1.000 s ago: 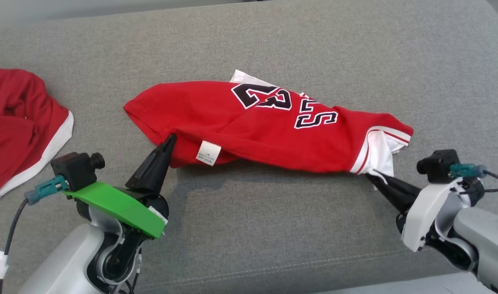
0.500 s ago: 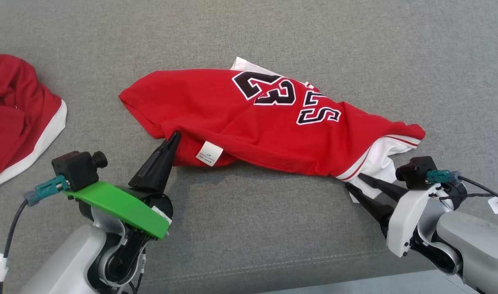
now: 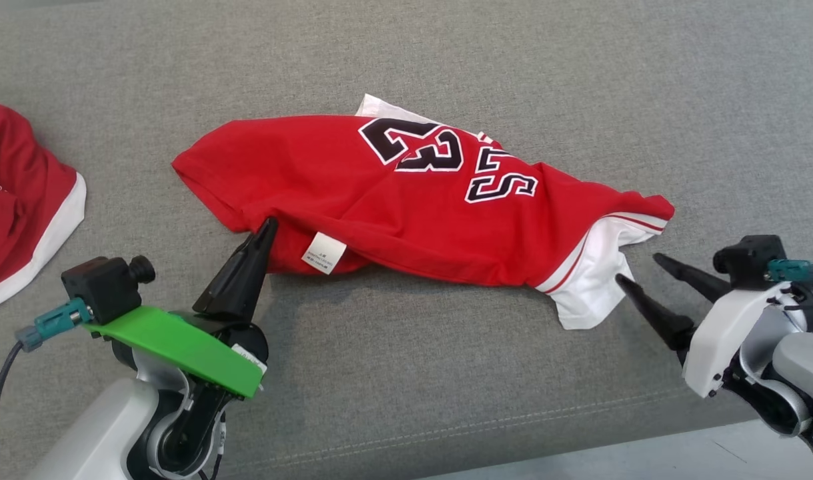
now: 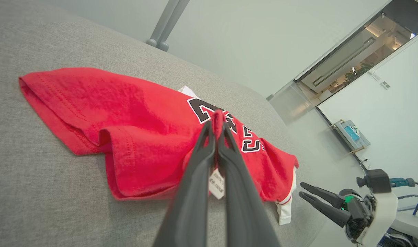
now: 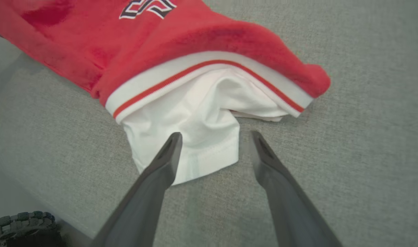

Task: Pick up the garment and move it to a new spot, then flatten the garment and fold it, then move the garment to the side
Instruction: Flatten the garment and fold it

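I find the garment (image 3: 406, 207) lying long-axis left to right on the grey cushion (image 3: 406, 373), left gripper (image 3: 267, 223) pinching its near hem, right gripper (image 3: 638, 267) spread wide just short of the white sleeve (image 3: 589, 293).

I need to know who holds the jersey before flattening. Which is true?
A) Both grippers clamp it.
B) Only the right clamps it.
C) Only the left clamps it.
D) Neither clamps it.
C: the left gripper has its jaws pinched shut on a fold of the red jersey; the right gripper has its jaws spread open by the white sleeve.
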Robot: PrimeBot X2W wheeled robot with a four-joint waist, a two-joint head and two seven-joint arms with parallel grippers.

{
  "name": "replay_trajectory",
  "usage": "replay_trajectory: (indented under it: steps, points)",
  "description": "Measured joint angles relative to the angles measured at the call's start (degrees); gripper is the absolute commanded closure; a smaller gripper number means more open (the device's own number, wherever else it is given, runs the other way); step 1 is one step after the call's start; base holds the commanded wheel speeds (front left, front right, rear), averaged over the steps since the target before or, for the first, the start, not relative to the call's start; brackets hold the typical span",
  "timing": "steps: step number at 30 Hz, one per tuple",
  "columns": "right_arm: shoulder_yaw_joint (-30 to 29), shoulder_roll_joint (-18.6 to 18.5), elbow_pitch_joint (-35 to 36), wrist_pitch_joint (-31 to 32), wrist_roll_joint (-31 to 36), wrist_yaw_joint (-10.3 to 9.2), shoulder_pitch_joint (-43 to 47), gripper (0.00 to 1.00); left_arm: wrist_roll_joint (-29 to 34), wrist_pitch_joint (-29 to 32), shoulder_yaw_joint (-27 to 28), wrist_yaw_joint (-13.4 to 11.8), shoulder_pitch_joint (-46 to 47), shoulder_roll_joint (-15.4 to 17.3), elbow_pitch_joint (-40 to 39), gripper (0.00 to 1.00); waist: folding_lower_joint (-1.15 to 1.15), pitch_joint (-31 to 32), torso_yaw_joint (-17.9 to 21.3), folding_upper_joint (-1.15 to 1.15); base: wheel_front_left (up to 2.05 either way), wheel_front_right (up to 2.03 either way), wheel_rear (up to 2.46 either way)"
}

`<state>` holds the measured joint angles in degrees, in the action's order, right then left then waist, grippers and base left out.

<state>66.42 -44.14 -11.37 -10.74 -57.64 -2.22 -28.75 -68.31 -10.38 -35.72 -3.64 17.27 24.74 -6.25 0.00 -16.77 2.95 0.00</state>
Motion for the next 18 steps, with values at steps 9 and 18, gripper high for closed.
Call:
replay_trajectory:
  steps: [9,18]
  points:
    - [-1.49,-1.23,-0.55,0.21,-4.57,-0.21,1.19,0.02,0.01,0.78,-0.81,-0.51,-0.01,-0.03,-1.81,1.00,0.00,-0.15,-0.20,0.00,0.00,0.00,0.00]
    - [-1.10,0.92,-3.87,2.25,-6.08,0.81,1.37,0.10,0.01,1.25,-0.87,-1.18,0.00,0.04,-2.68,1.00,0.00,-0.42,-1.78,0.00,0.00,0.00,0.00]
